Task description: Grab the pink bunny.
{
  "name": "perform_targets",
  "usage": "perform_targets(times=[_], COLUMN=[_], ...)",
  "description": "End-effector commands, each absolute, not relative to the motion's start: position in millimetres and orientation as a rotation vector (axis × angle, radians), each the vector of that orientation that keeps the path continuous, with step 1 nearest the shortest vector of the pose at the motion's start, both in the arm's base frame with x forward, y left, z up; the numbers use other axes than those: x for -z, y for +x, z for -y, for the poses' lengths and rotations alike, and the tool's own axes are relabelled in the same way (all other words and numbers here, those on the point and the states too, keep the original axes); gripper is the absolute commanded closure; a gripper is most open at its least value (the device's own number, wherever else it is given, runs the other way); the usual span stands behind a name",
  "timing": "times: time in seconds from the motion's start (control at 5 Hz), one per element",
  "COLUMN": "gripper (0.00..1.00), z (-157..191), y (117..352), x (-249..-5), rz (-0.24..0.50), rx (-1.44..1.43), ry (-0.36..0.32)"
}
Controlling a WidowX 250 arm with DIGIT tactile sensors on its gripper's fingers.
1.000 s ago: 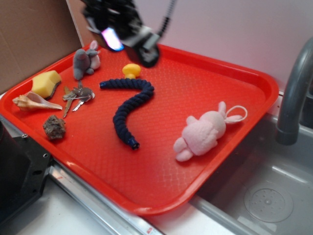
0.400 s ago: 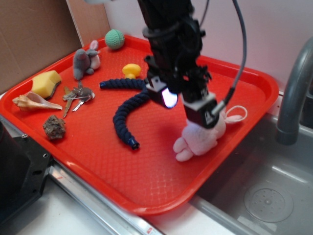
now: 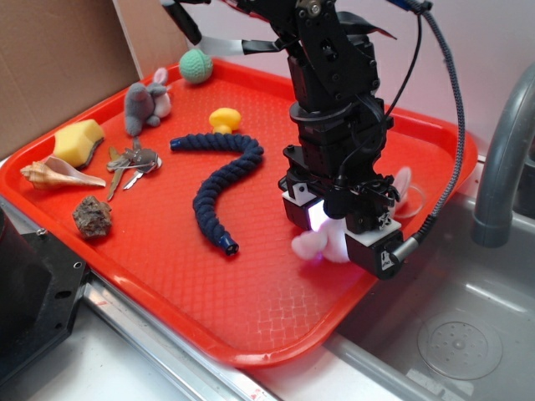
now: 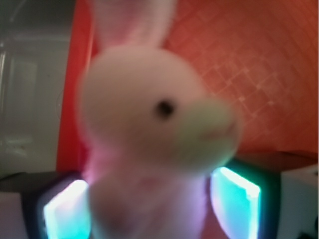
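Presently my tool (image 3: 338, 238) stands low over the right side of the red tray (image 3: 251, 317), its lit pads (image 4: 234, 194) flanking the pink bunny (image 4: 154, 124) at the body so its soft bulk can be clamped, though they do not grip it yet.

Pale pink plush bunny (image 4: 154, 119) with a black eye, on a bright red tray (image 3: 251, 301) with a diamond texture, beside a navy rope (image 3: 221, 188), yellow sponge (image 3: 79, 140), grey mouse (image 3: 144, 104) and green ball (image 3: 196, 65).
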State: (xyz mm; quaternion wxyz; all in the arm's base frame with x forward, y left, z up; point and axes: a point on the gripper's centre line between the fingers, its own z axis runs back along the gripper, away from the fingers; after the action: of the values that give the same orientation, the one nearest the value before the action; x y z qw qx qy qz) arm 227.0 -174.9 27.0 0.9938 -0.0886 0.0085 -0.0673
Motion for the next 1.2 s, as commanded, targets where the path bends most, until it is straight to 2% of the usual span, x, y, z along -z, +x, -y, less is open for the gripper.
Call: perform_targets(times=[0.0, 0.2, 0.4, 0.6, 0.8, 1.0], gripper=[1.0, 1.0, 1.0, 1.0, 1.0, 1.0], z=[160.0, 128.6, 88.7, 37.3, -0.5, -41.7], y=[231.3, 231.8, 223.8, 191.8, 169.8, 166.0], x=[-32.8, -47.8, -95.4, -144.1, -192.3, -224.8], rz=[-0.033, -0.02, 0.016, 0.097, 0.176, 0.199], rx=[0.112, 0.11, 0.08, -0.021, -0.246, -0.129], ry=[-0.141, -0.12, -0.068, -0.093, -0.023, -0.038])
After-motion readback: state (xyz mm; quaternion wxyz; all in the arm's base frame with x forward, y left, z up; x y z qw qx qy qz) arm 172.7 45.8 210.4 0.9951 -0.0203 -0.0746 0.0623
